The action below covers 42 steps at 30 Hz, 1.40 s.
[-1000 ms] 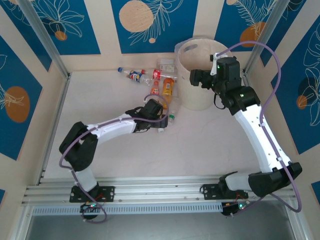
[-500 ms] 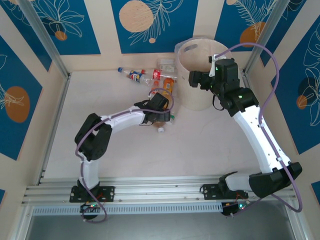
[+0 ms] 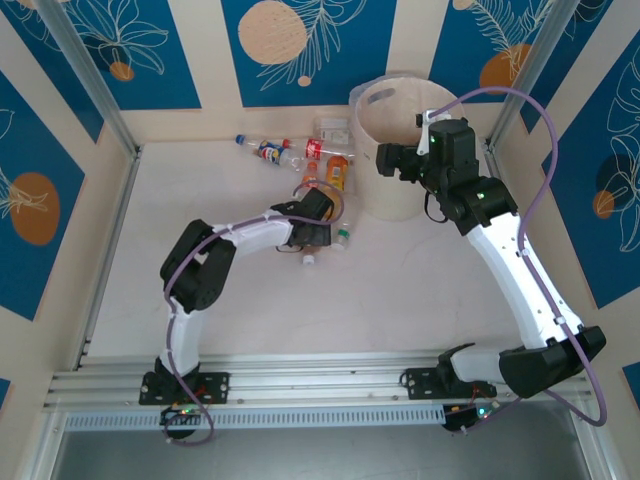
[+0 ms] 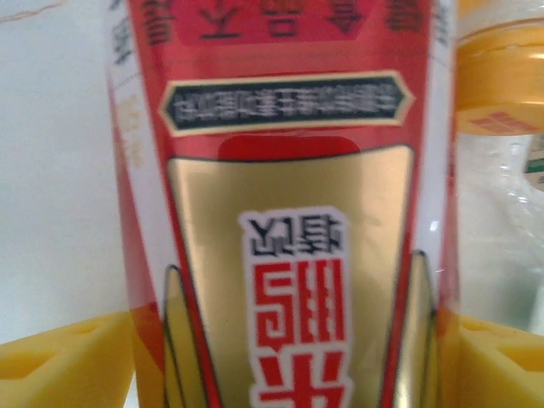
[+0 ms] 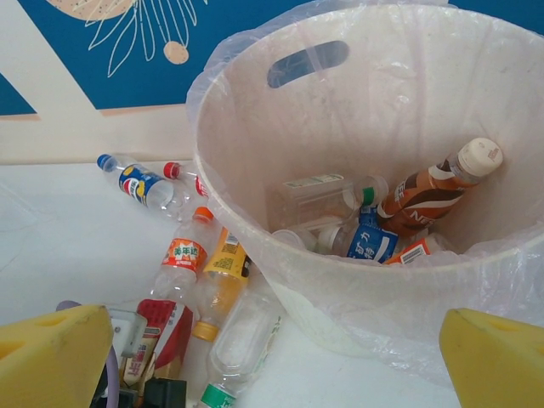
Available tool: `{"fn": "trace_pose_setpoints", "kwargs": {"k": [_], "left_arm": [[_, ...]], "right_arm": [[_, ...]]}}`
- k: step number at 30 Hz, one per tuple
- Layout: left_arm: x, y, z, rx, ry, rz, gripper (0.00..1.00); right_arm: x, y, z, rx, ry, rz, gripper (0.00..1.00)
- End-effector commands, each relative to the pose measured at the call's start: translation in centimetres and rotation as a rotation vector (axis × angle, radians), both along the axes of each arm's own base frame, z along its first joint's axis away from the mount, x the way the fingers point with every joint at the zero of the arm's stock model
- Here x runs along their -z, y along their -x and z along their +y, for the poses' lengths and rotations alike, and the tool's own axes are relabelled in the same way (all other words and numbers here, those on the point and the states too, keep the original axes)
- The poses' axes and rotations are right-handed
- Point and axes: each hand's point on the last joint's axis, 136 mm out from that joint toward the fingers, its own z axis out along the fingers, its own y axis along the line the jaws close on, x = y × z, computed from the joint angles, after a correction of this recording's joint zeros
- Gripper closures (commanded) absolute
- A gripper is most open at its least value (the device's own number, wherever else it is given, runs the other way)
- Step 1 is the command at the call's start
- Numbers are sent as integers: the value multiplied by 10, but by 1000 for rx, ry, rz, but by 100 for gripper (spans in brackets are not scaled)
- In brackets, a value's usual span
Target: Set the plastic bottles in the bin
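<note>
A bottle with a red and gold label [image 4: 289, 212] lies between the yellow pads [image 4: 59, 361] of my left gripper [image 3: 313, 236], one pad at each side of it; I cannot make out whether they press on it. Its white cap [image 3: 308, 260] points toward me. More plastic bottles lie just left of the bin [image 3: 372, 112]: a blue-labelled one [image 3: 268, 150], a red-capped one [image 3: 312, 150], an orange one [image 3: 337, 172] and a clear green-capped one [image 5: 242, 340]. My right gripper [image 3: 386, 160] hangs open above the bin's near left rim [image 5: 255, 229] with nothing in it. Several bottles lie inside, among them a brown one [image 5: 433, 191].
The bin has a clear liner [image 5: 476, 280] draped over its rim and stands against the back wall. A clear plastic box [image 3: 333, 130] lies behind the bottles, and another [image 5: 310, 200] is in the bin. Tall walls edge the table left, back and right.
My left arm has reached further toward the bottle cluster and its jaws have narrowed around the red-labelled bottle. The right arm has barely moved.
</note>
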Motion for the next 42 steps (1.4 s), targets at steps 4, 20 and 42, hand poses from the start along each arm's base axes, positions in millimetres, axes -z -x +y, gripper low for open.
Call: {"fn": "trace_pose_setpoints", "kwargs": {"k": [4, 20, 42], "left_arm": [[14, -3, 14, -21, -27, 38, 17], [-19, -2, 20, 11, -13, -49, 37], [-190, 28, 17, 304, 274, -676, 40]], "right_arm": [[-8, 1, 4, 7, -20, -35, 1], [-6, 4, 19, -46, -42, -24, 1], [-8, 28, 114, -439, -480, 198, 1]]}}
